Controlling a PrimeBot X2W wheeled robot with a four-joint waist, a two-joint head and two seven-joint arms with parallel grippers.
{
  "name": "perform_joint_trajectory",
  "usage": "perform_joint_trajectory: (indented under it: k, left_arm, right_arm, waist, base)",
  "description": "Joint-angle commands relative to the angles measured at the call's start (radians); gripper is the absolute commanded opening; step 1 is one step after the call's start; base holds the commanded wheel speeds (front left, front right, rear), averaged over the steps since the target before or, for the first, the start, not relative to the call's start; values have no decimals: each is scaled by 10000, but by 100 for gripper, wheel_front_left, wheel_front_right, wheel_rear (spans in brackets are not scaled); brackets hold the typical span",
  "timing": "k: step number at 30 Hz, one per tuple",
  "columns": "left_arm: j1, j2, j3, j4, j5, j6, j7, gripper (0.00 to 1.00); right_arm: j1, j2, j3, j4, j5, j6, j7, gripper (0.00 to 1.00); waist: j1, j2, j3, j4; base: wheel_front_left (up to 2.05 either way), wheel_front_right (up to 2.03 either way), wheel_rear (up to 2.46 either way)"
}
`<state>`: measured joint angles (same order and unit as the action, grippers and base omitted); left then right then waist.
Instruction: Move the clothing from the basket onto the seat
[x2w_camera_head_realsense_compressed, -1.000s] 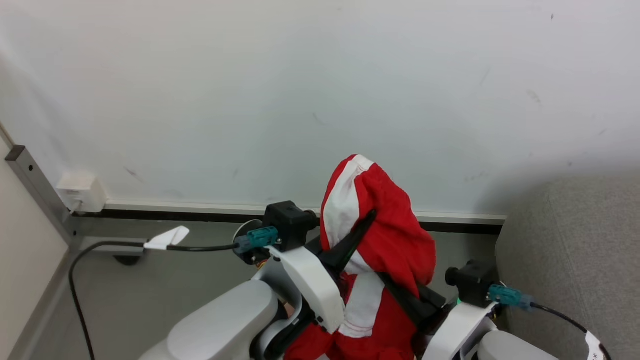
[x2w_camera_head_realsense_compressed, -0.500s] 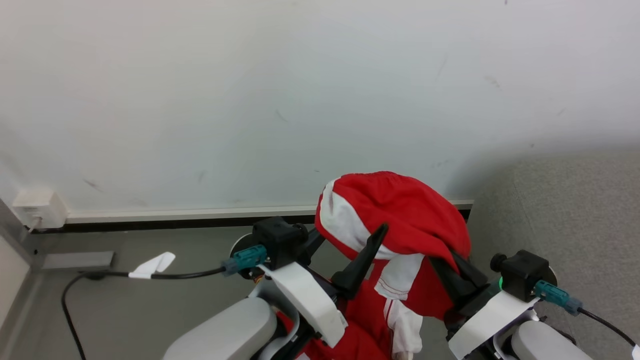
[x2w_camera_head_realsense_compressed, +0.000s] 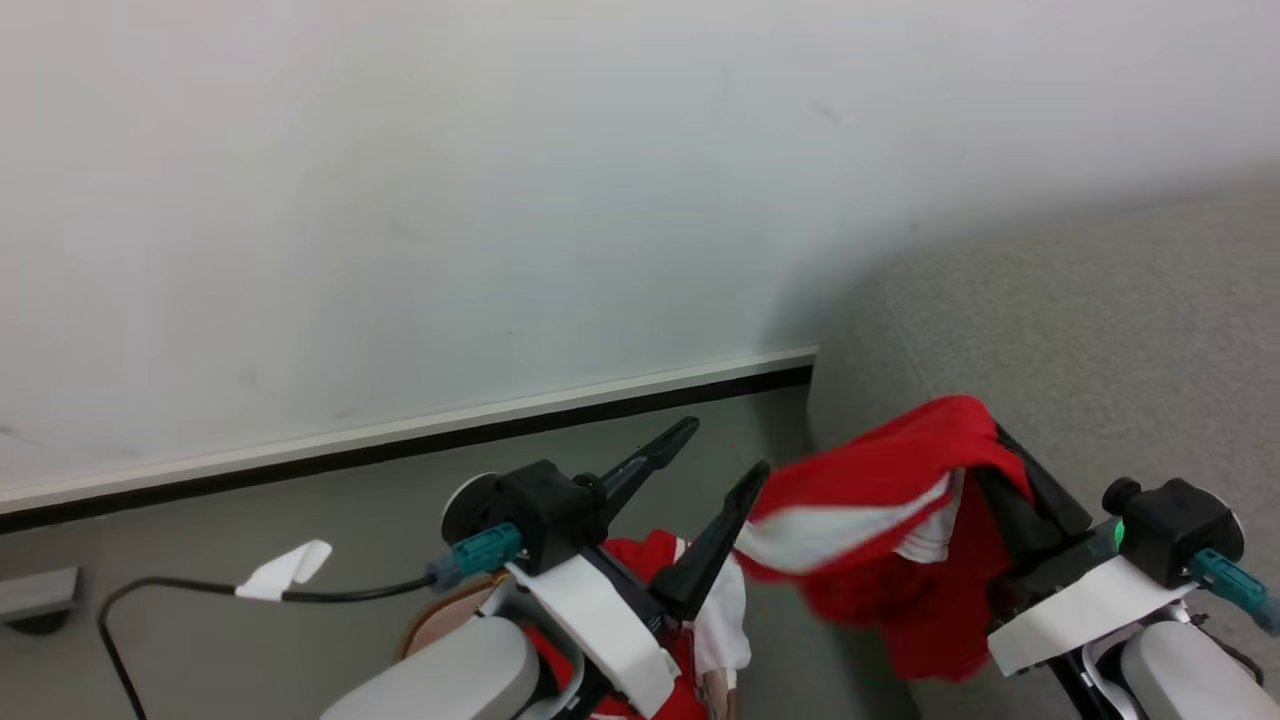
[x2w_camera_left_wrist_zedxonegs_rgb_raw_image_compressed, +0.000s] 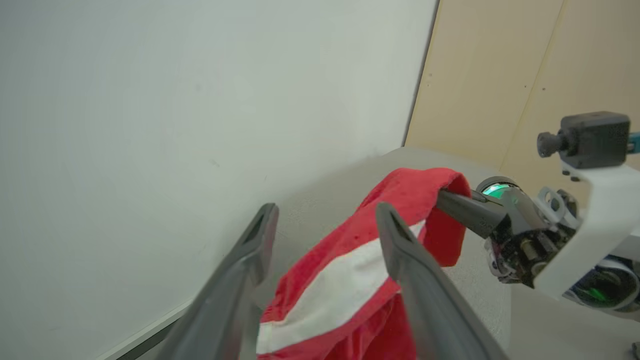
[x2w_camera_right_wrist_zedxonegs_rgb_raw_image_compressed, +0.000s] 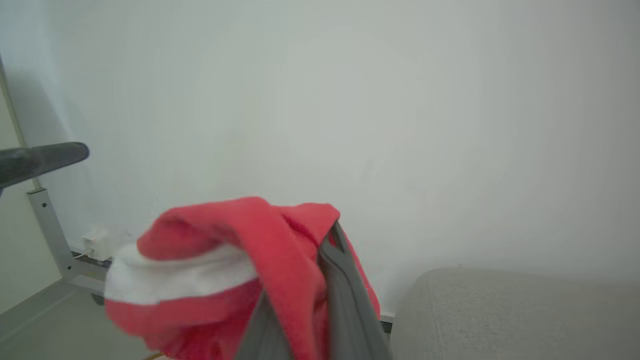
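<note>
A red garment (x2w_camera_head_realsense_compressed: 880, 480) with a white panel hangs in the air from my right gripper (x2w_camera_head_realsense_compressed: 995, 440), which is shut on its upper edge, in front of the grey seat (x2w_camera_head_realsense_compressed: 1100, 320). In the right wrist view the garment (x2w_camera_right_wrist_zedxonegs_rgb_raw_image_compressed: 225, 250) drapes over the closed fingers (x2w_camera_right_wrist_zedxonegs_rgb_raw_image_compressed: 345, 280). My left gripper (x2w_camera_head_realsense_compressed: 725, 450) stands open and bare just left of the cloth. In the left wrist view the garment (x2w_camera_left_wrist_zedxonegs_rgb_raw_image_compressed: 345, 270) hangs beyond its fingers (x2w_camera_left_wrist_zedxonegs_rgb_raw_image_compressed: 400, 250). More red clothing (x2w_camera_head_realsense_compressed: 650, 550) lies below the left arm, beside a bit of the basket's brown rim (x2w_camera_head_realsense_compressed: 432, 622).
A pale wall with a white and black baseboard (x2w_camera_head_realsense_compressed: 400, 440) runs behind. A black cable (x2w_camera_head_realsense_compressed: 200, 590) with a white tag hangs over the grey floor at the left. Beige panels (x2w_camera_left_wrist_zedxonegs_rgb_raw_image_compressed: 525, 75) stand behind the seat (x2w_camera_left_wrist_zedxonegs_rgb_raw_image_compressed: 330, 195). The seat's padded edge (x2w_camera_right_wrist_zedxonegs_rgb_raw_image_compressed: 500, 310) is at the lower right.
The camera has swung right, bringing more of the seat into view. The garment has come off my left gripper's fingers, and my right gripper has carried it rightward to the seat's side.
</note>
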<state>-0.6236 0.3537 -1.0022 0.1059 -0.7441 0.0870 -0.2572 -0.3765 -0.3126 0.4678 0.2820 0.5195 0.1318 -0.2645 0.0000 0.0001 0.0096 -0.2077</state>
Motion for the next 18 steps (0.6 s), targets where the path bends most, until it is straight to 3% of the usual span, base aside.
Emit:
perform_joint_trajectory:
  k: [1, 7, 18]
  left_arm:
    - [97, 81, 16, -54, 244, -31, -58, 100]
    - [67, 232, -65, -130, 774, -137, -59, 100]
    - [63, 190, -205, 130, 1402, -305, -69, 100]
  right_arm:
    - [208, -61, -196, -123, -143, -21, 2, 0]
    - [541, -82, -910, -582, -396, -21, 2, 0]
    - [968, -38, -1345, -1106, -624, -21, 2, 0]
  waist:
    - [0, -1, 238, -566]
    - [0, -1, 500, -1514]
    - [0, -1, 817, -2456]
  base:
    - [0, 0, 0]
    - [0, 0, 0]
    - [0, 0, 0]
